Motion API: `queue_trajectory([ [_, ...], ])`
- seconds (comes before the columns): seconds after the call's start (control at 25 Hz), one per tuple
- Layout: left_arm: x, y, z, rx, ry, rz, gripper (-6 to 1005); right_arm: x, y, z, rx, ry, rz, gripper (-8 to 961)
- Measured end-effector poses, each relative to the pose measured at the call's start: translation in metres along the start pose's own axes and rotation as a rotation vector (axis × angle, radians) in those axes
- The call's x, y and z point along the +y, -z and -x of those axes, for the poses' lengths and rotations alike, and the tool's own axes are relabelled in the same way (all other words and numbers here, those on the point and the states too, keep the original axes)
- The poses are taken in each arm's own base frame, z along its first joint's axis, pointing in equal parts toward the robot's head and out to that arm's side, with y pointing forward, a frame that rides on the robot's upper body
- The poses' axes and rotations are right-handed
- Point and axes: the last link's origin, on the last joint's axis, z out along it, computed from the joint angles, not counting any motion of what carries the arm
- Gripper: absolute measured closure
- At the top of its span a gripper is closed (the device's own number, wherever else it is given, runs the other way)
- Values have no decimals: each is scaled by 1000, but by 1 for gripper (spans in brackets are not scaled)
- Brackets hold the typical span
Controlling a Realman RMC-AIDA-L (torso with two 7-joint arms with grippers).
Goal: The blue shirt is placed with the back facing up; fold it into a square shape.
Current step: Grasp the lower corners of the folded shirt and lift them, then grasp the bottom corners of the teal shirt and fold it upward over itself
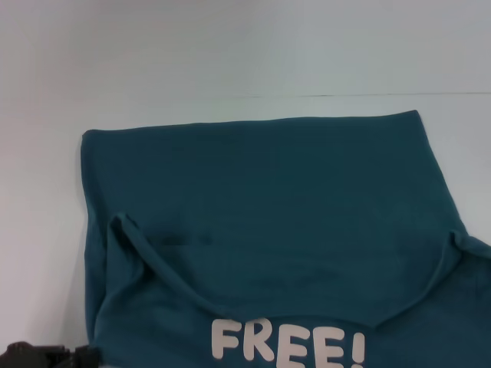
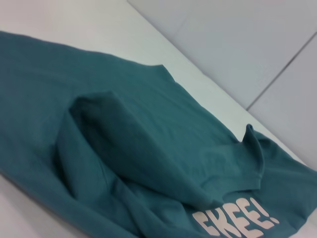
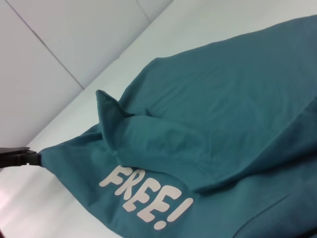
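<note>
While the blue shirt [image 1: 261, 199] is lying spread on the white desk [image 1: 230, 54], I am drawing its near part up and over

My left claw [image 1: 54, 356] is showing only as a dark shape at the shirt's near left corner, and it is pinching the cloth; in the right wrist view a dark claw tip [image 3: 17, 158] is pinching a stretched corner, though whose I cannot tell. A white "FREE!" print [image 1: 288, 343] is facing up on the near layer, probably because that layer is not yet turned over
</note>
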Motion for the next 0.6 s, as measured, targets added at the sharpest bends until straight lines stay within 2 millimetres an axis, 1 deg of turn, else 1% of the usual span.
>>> queue_trajectory([
  [0.12,1,2,2,-20,5,7,981,2,3,-3,-14,-5,-1,915],
  [0.24,-1,4,-3,-8,-3,-3,981,0,5,3,-39,2,-9,915],
  [0.32,-5,4,-10,6,-13,-10,981,-4,3,15,-65,20,-12,915],
  [0.44,-12,1,-29,41,-41,-23,981,-12,-1,40,-114,53,-28,914],
  [0.6,-22,-8,-66,84,-93,-17,981,-24,-12,78,-151,94,-46,914],
])
